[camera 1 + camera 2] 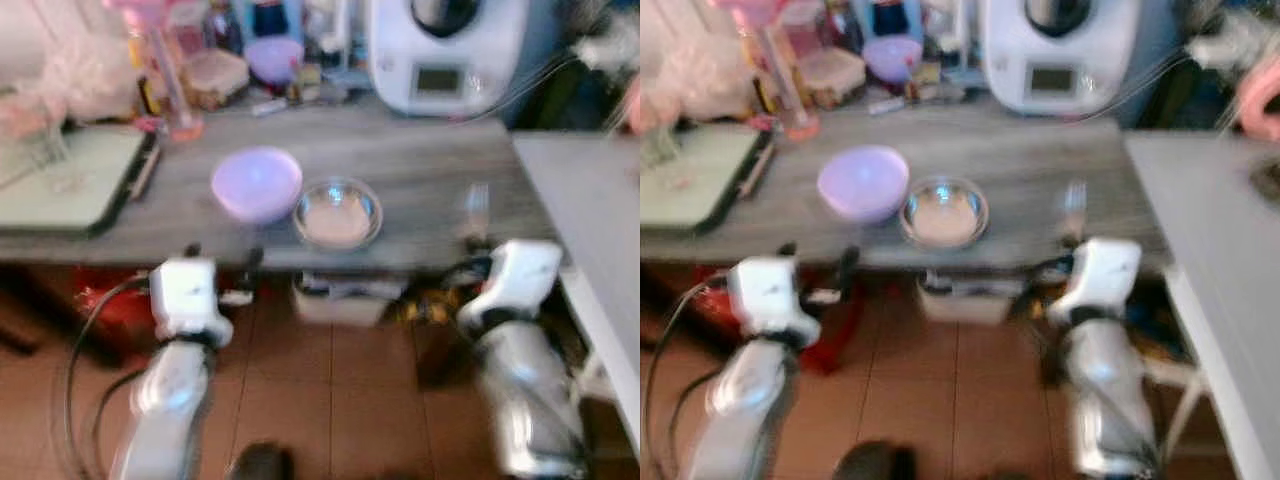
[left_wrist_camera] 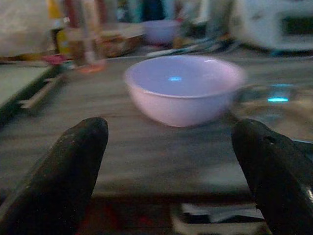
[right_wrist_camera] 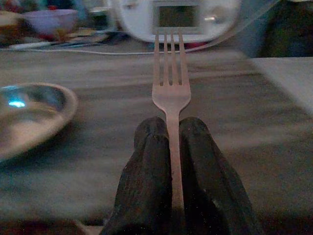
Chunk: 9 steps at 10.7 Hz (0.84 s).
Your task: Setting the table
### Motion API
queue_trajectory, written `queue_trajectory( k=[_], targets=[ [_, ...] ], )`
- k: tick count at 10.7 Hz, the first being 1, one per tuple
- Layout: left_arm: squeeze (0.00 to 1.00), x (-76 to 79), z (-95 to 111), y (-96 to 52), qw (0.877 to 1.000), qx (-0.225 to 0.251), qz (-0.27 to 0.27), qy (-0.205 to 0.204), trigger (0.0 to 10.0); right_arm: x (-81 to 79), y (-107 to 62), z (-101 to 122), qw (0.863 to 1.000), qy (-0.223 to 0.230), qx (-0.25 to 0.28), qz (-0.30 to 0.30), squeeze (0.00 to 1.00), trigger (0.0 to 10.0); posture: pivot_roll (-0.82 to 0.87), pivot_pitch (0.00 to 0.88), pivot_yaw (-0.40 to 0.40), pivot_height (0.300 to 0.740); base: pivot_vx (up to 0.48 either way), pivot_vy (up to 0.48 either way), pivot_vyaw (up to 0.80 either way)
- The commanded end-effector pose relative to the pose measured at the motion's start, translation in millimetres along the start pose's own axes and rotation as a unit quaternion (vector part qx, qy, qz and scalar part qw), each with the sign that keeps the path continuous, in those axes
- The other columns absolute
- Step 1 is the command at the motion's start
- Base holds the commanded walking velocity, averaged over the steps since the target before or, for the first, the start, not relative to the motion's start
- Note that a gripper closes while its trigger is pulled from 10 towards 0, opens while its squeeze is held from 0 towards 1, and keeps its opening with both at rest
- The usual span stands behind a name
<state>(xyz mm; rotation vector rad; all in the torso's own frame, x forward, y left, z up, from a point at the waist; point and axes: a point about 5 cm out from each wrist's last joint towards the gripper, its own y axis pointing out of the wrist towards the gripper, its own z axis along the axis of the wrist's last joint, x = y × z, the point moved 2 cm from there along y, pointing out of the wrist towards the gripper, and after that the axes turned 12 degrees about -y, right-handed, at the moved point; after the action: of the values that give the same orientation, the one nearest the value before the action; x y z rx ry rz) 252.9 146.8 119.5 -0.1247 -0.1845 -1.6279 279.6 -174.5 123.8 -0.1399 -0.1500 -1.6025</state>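
Right end effector (image 3: 168, 142) clamps a fork (image 3: 168, 88), tines out, over the bench's (image 1: 420, 160) near right edge; left end effector (image 2: 171, 142) gapes empty before the lilac bowl (image 1: 256, 183) | step: carrying cutlery | next: likely laying it right of the metal bowl (image 1: 338, 212)

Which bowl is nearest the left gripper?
The lilac bowl at the table's front edge, straight ahead of the open left gripper. The metal bowl sits beside it; the second lilac bowl is far back.
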Motion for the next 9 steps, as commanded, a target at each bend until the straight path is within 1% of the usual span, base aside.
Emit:
queue_trajectory(
  k=[1,2,3,4,5,6,7,8,9],
  targets=[
    [0.0,4.8,4.8,0.2,1.0,0.008,-0.006,0.001,10.0,8.5,0.7,1.8,1.0,-0.007,0.001,-0.012,0.0,0.0,0.05,0.089,0.029,0.74,0.454,0.0,0.0],
    [0.0,3.3,4.4,-0.5,1.0,0.006,-0.002,-0.001,10.0,8.2,2.3,3.5,1.0,-0.007,0.004,-0.012,0.0,0.0,0.05,0.088,0.028,0.74,0.401,0.0,0.0],
    [0.0,-1.6,9.8,-3.2,1.0,0.023,0.013,-0.002,10.0,8.3,4.6,4.3,1.0,-0.007,0.004,-0.008,0.0,0.0,0.06,0.089,0.026,0.74,0.0,0.0,0.0],
    [0.0,-9.3,9.3,-6.5,0.999,0.019,0.034,0.012,10.0,9.3,6.3,2.8,1.0,-0.006,0.002,-0.005,0.0,0.0,0.06,0.092,0.027,0.74,0.0,0.0,0.0],
    [0.0,-19.1,9.0,-10.7,0.998,0.018,0.057,0.021,10.0,11.1,8.9,0.7,1.0,-0.004,-0.004,-0.003,0.0,0.0,0.07,0.094,0.029,0.74,0.0,0.0,0.0],
    [0.0,-41.0,6.6,-17.1,0.993,0.007,0.114,0.033,10.0,10.0,14.2,-1.3,1.0,0.014,-0.011,0.01,0.0,0.0,0.07,0.097,0.034,0.74,0.0,0.0,0.0],
    [0.0,-48.9,8.1,-18.2,0.991,0.005,0.132,0.034,10.0,7.8,20.0,-3.2,0.999,0.044,-0.021,0.016,0.0,0.0,0.08,0.106,0.035,0.74,0.0,0.0,0.0],
    [0.0,-48.6,10.4,-17.6,0.991,0.007,0.129,0.039,10.0,5.9,23.1,-4.4,0.998,0.056,-0.028,0.022,0.0,0.0,0.09,0.112,0.034,0.74,0.0,0.0,0.0],
    [0.0,-48.8,11.5,-18.4,0.991,0.007,0.13,0.038,10.0,-1.2,28.7,-4.9,0.996,0.07,-0.035,0.042,0.0,0.0,0.09,0.121,0.031,0.74,0.0,0.0,0.0]
  ],
)
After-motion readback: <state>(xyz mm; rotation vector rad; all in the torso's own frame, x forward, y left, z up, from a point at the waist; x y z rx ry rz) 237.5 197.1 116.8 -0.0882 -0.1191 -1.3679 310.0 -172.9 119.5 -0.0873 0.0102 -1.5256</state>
